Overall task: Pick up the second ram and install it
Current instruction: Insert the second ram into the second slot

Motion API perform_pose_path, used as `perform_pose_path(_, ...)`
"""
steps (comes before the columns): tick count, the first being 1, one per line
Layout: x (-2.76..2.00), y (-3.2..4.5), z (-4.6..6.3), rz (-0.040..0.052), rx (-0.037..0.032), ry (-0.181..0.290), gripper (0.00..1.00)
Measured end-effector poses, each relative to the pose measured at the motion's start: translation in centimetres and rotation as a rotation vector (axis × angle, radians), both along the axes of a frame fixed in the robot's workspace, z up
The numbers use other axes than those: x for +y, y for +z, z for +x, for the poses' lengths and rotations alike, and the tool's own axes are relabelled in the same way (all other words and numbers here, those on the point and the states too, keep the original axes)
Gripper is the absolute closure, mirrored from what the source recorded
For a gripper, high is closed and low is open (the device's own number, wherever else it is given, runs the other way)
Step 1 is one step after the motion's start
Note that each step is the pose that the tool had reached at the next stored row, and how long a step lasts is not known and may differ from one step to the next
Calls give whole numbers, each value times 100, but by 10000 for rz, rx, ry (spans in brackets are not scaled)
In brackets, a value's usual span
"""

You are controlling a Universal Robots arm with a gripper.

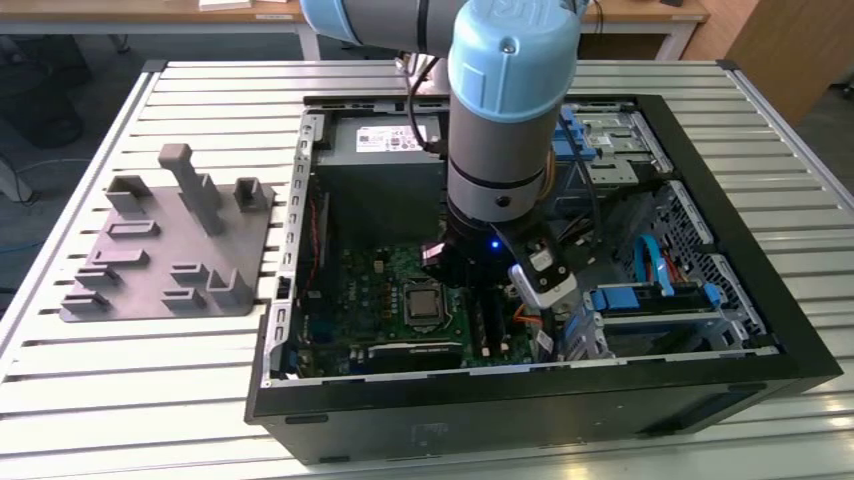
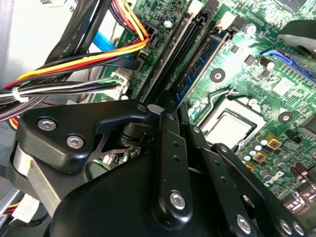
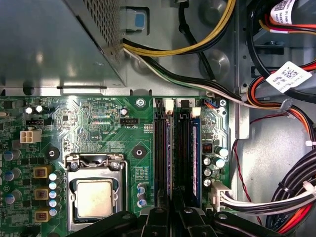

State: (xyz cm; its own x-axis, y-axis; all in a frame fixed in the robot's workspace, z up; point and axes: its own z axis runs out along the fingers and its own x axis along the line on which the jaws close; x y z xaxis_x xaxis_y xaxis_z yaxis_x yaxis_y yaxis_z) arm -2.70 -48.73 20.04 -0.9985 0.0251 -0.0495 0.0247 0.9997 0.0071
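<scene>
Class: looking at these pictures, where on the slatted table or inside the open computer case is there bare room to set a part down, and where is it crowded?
Bare slats lie along the slatted table in front of the grey fixture plate, and between the plate and the computer case. Inside the case it is crowded: the gripper sits over the memory slots, beside the processor socket and the cable bundle.

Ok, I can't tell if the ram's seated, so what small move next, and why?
Probably a slow, straight press down. The end effector sits low over the memory slots, at the end of a ram stick standing in one; its latching is unclear.
</scene>
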Motion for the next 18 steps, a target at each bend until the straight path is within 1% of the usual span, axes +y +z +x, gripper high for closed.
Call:
perform_pose_path(5,0,-3,0,1,-2,0,85)
perform_pose_path(6,0,-3,0,0,-1,0,78)
perform_pose_path(8,0,11,0,-6,1,0,78)
perform_pose_path(9,0,39,0,-3,-1,0,78)
perform_pose_path(13,3,222,1,-2,-2,1,78)
perform_pose_path(16,25,347,0,-7,0,0,78)
perform_pose_path(17,38,369,0,-7,-2,0,80)
perform_pose_path(18,50,385,0,-18,-1,0,86)
